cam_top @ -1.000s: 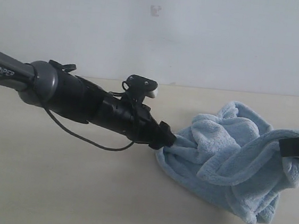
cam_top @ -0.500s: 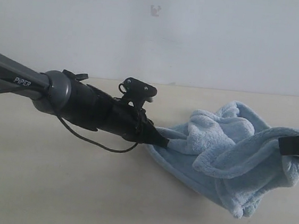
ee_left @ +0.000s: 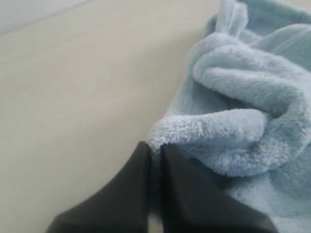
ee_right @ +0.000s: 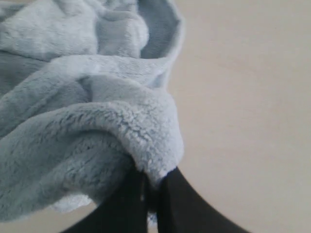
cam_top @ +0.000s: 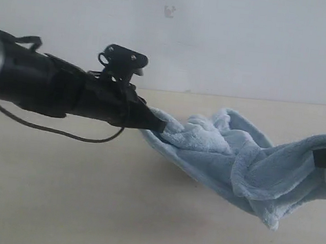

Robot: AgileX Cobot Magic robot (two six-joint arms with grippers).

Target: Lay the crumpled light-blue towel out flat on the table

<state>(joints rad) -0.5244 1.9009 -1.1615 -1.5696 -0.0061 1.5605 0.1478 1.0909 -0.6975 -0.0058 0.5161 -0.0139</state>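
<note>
The left tool (cam_top: 160, 126) is clamped tight on one edge of the towel (cam_top: 229, 158), the right tool (cam_top: 322, 157) on the opposite edge. The towel sags, bunched, between them over the bench (cam_top: 56, 198).

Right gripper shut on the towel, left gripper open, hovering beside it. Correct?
Not quite: the left gripper is shut too, pinching the edge of the towel, as the left wrist view shows. The right gripper is shut on the towel, as you said.
</note>
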